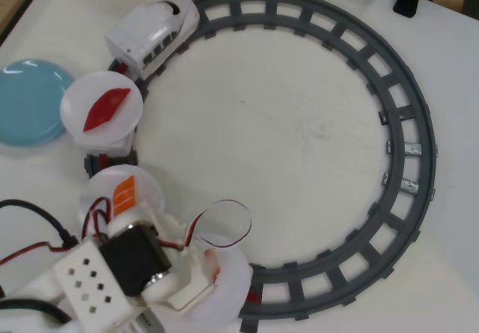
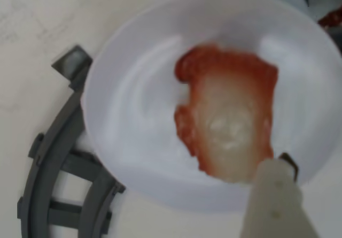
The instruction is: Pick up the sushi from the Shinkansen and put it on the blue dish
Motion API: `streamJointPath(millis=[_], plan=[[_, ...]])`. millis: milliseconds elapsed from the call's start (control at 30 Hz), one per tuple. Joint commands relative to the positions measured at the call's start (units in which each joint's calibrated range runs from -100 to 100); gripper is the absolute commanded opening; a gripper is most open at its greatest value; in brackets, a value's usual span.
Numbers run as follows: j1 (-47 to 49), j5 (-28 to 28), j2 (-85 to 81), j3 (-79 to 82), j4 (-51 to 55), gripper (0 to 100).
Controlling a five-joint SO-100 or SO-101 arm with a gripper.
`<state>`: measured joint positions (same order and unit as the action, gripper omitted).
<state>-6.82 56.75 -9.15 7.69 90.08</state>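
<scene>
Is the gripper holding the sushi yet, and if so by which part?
Not yet. In the wrist view, one finger tip meets the near end of the sushi, which lies flat on its white plate. No second finger shows.

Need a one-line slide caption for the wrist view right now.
Tool fingertip at the edge of the pale, red-rimmed sushi lying on a white plate above grey track.

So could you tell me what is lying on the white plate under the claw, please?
In the wrist view, the shrimp sushi lies on the white plate, with one claw finger at its edge. Overhead, the arm covers most of that plate.
</scene>
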Motion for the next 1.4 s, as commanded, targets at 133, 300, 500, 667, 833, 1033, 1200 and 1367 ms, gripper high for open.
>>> streamJointPath(millis=[133,300,500,667,833,1033,1200,1367], plan=[[-4.0,4.1,3.4,-8.0,-0.1,26],[-5.4,5.2,3.4,-7.4,0.5,26],[-4.6,4.8,2.6,-1.8,0.6,26],[-1.5,3.3,-1.0,2.5,1.3,26],[2.1,1.0,-2.6,5.9,0.9,26],[4.0,-0.5,-2.1,6.4,0.8,26],[5.6,-1.6,-2.1,9.0,0.5,26],[7.0,-2.4,-2.0,9.7,0.5,25]])
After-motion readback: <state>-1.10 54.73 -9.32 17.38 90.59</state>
